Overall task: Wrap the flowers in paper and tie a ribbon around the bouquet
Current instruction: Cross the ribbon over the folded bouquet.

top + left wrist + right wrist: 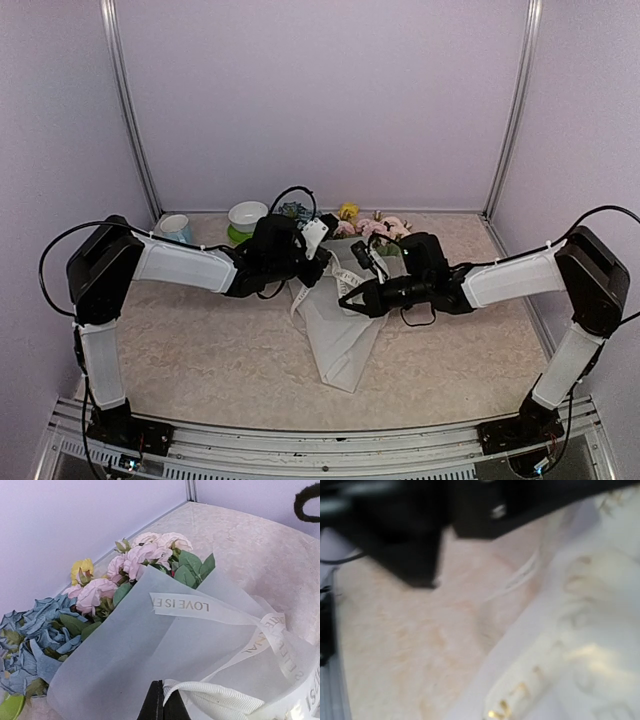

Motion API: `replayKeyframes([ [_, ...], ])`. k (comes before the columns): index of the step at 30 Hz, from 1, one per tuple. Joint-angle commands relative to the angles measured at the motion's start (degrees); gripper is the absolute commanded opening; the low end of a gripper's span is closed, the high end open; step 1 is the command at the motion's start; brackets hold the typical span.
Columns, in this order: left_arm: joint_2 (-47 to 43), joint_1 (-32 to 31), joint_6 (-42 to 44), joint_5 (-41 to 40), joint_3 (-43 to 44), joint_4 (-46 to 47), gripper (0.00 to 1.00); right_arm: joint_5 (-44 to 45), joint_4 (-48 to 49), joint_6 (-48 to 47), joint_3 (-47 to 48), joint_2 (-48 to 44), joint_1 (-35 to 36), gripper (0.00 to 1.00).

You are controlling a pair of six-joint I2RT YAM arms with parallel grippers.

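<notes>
The bouquet lies mid-table, its white paper [345, 335] cone pointing toward the near edge, with pink flowers [380, 228] and blue heads [295, 210] at the far end. In the left wrist view, pink blooms [145, 555], blue hydrangea [35, 630] and a yellow bloom [82, 569] stick out of the paper [125, 650]. The lettered ribbon [200, 605] crosses it. My left gripper [162, 702] is shut on a ribbon fold. My right gripper [358, 297] sits at the ribbon beside the cone. Its view is blurred and its fingers are hidden. There the ribbon [530, 690] runs to the bottom edge.
A white cup [176, 228] and a green-and-white bowl [245, 218] stand at the back left near the wall. Metal frame posts [130, 120] rise at the back corners. A black cable [306, 502] loops above the table at the left wrist view's right edge.
</notes>
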Motion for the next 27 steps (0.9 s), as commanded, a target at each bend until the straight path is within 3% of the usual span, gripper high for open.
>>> replayKeyframes([
  [1,-2.7,-1.7,8.5,-11.6,-0.6,5.0,0.0,-7.9,-0.1,1.4,-3.3,-1.0,-2.3,0.0],
  [4,-2.8,-3.0,12.1,-14.8,-3.0,6.5,0.0,-6.8,-2.6,1.8,-2.6,1.0,-2.8,0.0],
  [7,-3.4,-3.3,12.3,-10.7,-4.9,1.2,0.04,-5.6,-4.7,2.1,-2.2,2.6,-3.1,0.0],
  [11,-5.9,-3.6,14.7,8.9,-5.7,-15.0,0.29,-5.5,-6.7,1.7,-2.9,3.0,-3.4,0.0],
  [14,-7.7,-3.7,16.8,18.9,-5.7,-23.4,0.55,-5.7,-8.4,1.3,-3.0,3.1,-3.4,0.0],
  [17,-10.7,-2.5,19.0,25.1,-6.5,-26.7,0.71,-5.6,-9.2,0.7,-3.3,2.7,-3.4,0.0],
  [19,-12.8,-0.5,19.0,30.1,-6.9,-25.7,0.77,-5.6,-9.9,0.3,-3.3,2.5,-3.4,0.0],
  [22,-13.6,3.4,12.4,37.4,-6.5,-16.7,0.78,-5.9,-10.2,0.0,-3.5,2.4,-3.4,0.0],
  [24,-10.1,4.5,6.1,35.4,-2.7,-12.3,0.68,-6.0,-10.0,0.0,-3.7,2.3,-3.4,0.0],
  [27,0.4,3.9,0.3,26.6,8.8,-14.9,0.52,-6.9,-7.8,0.9,-4.9,1.6,-3.4,0.0],
])
